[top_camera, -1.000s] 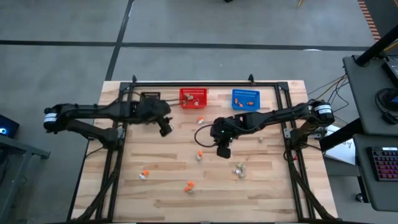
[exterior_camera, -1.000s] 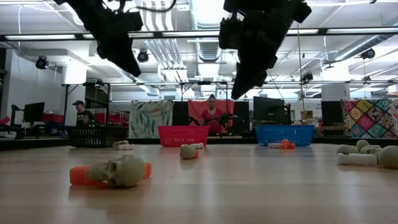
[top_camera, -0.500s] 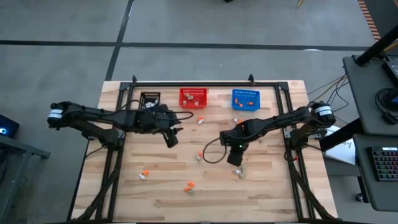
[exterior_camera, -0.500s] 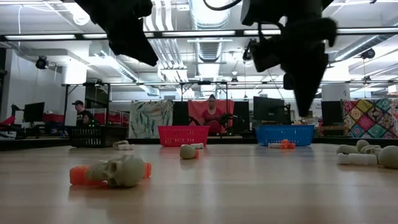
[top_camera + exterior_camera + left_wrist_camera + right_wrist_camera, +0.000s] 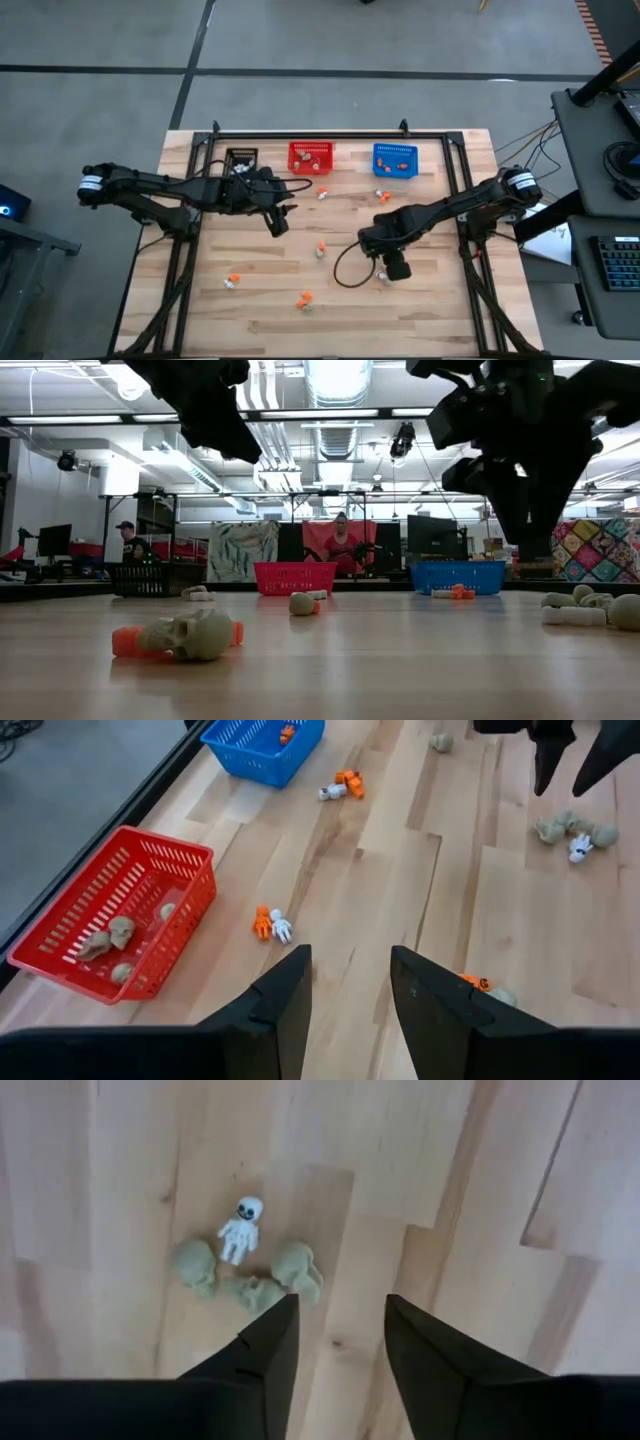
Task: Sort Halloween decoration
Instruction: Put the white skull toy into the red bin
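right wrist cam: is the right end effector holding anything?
No, the right end effector is open and empty, with the white skeleton lying on the table beyond it.

I work in a large robotics lab or workshop hall: beyond my pale wooden plank tabletop (image 5: 330, 660) run exposed silver ceiling ducts (image 5: 335, 435) and strip lights, with black computer monitors (image 5: 432, 536) and two seated people (image 5: 340, 545) behind it.

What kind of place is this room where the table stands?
Probably a robotics lab or workshop in an open industrial hall. The low view shows exposed ceiling ducts, a monitor and a person behind the wooden table.
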`<state>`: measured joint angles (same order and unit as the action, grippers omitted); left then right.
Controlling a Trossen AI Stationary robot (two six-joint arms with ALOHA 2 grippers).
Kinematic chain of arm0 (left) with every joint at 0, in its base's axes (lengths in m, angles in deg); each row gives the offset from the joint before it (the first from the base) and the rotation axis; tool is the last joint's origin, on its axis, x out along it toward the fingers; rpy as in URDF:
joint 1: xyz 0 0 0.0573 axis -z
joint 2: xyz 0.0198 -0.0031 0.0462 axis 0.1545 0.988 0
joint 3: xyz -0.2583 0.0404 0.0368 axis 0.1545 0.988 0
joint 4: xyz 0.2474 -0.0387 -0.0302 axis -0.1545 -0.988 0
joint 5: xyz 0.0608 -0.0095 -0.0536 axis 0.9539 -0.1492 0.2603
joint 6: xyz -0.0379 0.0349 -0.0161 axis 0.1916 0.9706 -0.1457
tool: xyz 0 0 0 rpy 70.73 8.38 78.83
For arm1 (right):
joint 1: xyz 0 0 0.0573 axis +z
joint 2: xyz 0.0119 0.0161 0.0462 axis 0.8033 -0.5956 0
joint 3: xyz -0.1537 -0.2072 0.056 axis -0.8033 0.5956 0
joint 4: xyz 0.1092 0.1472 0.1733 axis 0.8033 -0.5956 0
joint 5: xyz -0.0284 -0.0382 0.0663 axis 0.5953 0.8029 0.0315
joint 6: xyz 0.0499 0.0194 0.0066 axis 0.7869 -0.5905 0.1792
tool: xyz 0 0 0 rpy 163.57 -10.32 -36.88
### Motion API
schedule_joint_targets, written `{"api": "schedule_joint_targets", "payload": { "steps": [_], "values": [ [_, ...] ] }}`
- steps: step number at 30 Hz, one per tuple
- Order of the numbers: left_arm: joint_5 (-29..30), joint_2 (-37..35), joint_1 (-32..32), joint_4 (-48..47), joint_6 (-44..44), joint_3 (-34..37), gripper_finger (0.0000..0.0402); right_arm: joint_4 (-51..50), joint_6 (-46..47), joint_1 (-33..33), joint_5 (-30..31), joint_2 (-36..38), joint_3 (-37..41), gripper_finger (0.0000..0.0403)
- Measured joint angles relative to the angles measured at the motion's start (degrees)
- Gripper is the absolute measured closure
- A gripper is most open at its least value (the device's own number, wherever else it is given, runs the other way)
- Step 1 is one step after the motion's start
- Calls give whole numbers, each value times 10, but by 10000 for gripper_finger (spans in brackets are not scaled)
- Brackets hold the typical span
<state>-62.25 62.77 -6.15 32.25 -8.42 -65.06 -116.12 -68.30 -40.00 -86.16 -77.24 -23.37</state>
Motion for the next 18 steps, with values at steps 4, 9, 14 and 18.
{"api": "schedule_joint_targets", "payload": {
  "steps": [4, 9, 14, 18],
  "values": [
    [0, 0, 0, 1, 8, 0, 281, 0, -28, 16, 28, 0, 7, 241],
    [0, 0, 0, 2, 14, 0, 281, 8, -30, 29, 31, -2, 16, 228],
    [0, 1, 0, 2, 15, 0, 281, 24, -20, 39, 31, -3, 29, 227],
    [0, 1, 0, 4, 15, 0, 281, 31, -19, 46, 31, -18, 33, 227]
  ]
}}
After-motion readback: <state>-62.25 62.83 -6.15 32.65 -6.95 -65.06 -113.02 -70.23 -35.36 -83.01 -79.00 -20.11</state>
